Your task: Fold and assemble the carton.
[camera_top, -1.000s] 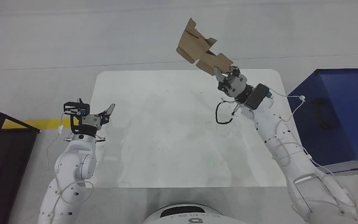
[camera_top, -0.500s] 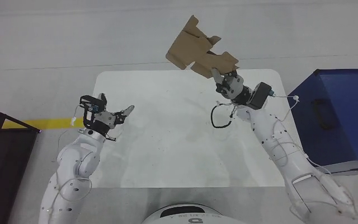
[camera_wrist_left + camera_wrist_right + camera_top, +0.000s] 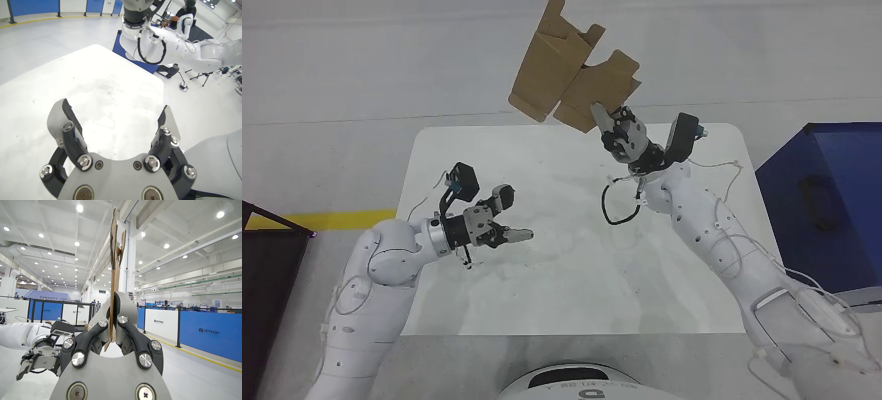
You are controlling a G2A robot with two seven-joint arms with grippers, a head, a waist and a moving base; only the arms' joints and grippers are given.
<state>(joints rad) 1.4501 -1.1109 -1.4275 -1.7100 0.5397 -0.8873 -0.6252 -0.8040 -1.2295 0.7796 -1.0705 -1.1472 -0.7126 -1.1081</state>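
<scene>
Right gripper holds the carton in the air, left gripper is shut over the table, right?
No: the left gripper is open over the table, not shut, as the left wrist view shows. The right gripper does hold the carton.

A flat brown cardboard carton (image 3: 567, 70), not yet assembled, hangs in the air above the far edge of the white worktop (image 3: 562, 290), clamped at one lower corner by the right end effector (image 3: 604, 113). Its notched flaps fan out up and away from the grip. From the right wrist, the carton (image 3: 114, 281) stands upright and edge-on, its thin layers slightly parted at the top.
</scene>
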